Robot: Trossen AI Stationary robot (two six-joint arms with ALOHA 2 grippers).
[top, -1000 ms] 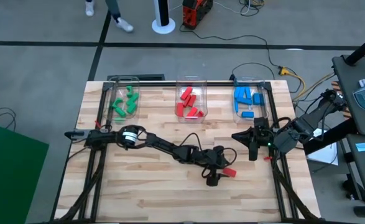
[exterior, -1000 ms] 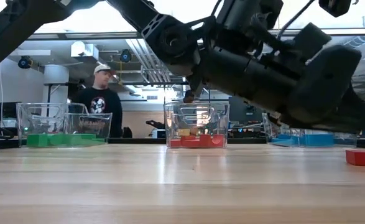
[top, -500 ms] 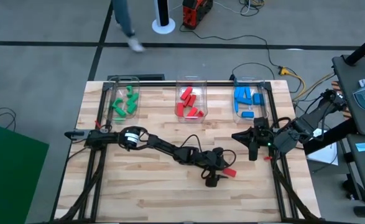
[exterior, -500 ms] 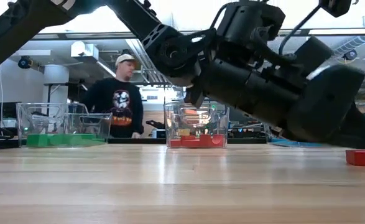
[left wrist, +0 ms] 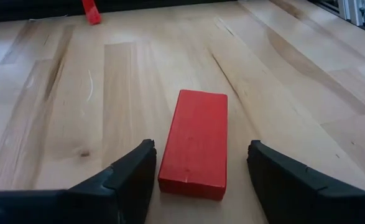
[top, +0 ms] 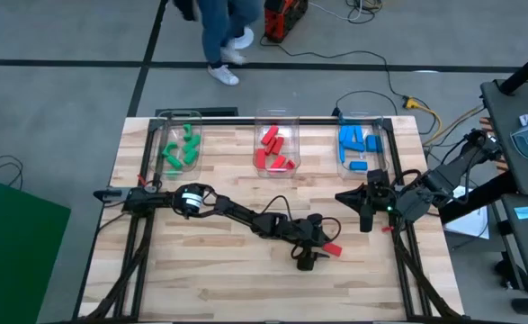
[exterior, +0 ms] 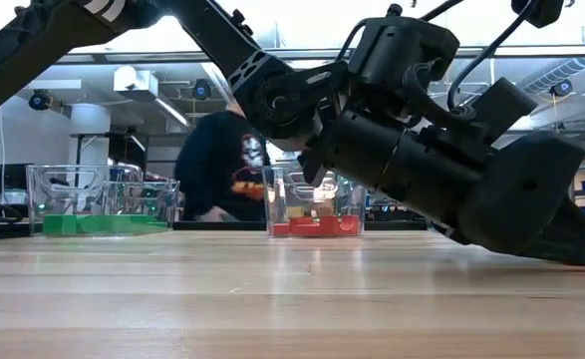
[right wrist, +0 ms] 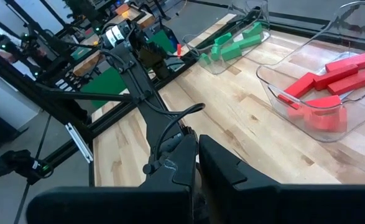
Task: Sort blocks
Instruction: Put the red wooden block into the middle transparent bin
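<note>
One red block (left wrist: 194, 142) lies flat on the wooden table (top: 210, 270), right of centre (top: 335, 250). My left gripper (left wrist: 198, 180) is open and low over the table (top: 323, 246), one finger on each side of the block's near end, with a gap on both sides. In the low view its dark body (exterior: 471, 189) hides the block. My right gripper (right wrist: 198, 163) waits shut near the table's right edge (top: 364, 211). The other blocks lie in three clear bins at the far edge.
Along the far edge stand a bin of green blocks (top: 181, 147), one of red blocks (top: 275, 148) and one of blue blocks (top: 361, 148). A person (exterior: 227, 165) walks behind the table. Bare wood lies near the front edge (top: 246, 288).
My left gripper has come down toward the table around the red block, and its body now hides the block in the low view. The block has stayed where it was. The person behind the table has walked from left toward the middle.
</note>
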